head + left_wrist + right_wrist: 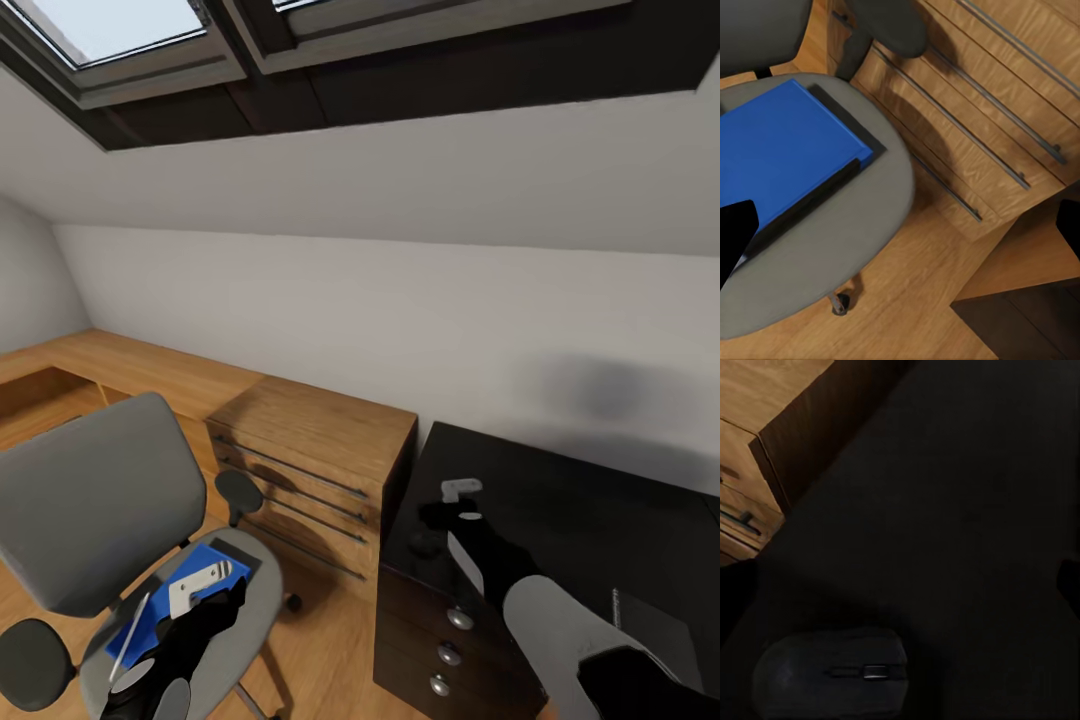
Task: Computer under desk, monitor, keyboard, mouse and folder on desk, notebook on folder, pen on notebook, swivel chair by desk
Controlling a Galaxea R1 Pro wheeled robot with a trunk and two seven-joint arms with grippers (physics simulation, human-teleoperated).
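Note:
The grey swivel chair (90, 500) stands at lower left, with the blue folder (205, 562) flat on its seat (862, 240). A thin pale pen (130, 637) lies across the folder's left end. My left gripper (232, 597) hovers open just above the folder (787, 150), with nothing between its fingers. A dark strip borders the folder; I cannot tell whether it is shadow or the notebook. On the black desk (580, 510), my right gripper (440, 517) is open above the small dark mouse (832, 675), which lies near the desk's left corner.
A low wooden drawer unit (310, 450) with long metal handles sits between the chair and the desk. The desk's black drawer unit (450, 655) has round silver knobs. A flat grey slab (650, 625) lies at the desk's near right. The sloped ceiling and skylight are overhead.

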